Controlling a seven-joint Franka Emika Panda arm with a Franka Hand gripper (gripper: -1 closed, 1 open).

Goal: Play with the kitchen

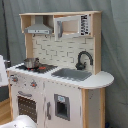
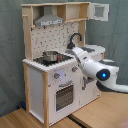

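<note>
The kitchen (image 1: 60, 92) (image 2: 37, 85) is a white and light-wood toy unit with a grey hood (image 2: 49, 20), a pegboard back and an upper shelf. A small metal pot (image 1: 31, 62) (image 2: 50, 56) stands on the stovetop. The black faucet (image 1: 82, 59) (image 2: 75, 38) arches over the grey sink (image 1: 72, 74). In the second exterior view my white arm (image 2: 100, 74) reaches up-left from the second exterior view's right. My gripper (image 2: 73, 51) shows at counter height, just right of the pot. Whether it touches anything I cannot tell. In the first exterior view only a white part of the arm (image 1: 22, 121) shows, at the left edge.
The oven door (image 1: 27, 105) (image 2: 64, 96) is shut, with knobs (image 2: 57, 76) above it. An upper cabinet door (image 2: 100, 11) hangs open at the top right. Grey curtains hang behind. The kitchen stands on a wooden surface (image 2: 100, 114).
</note>
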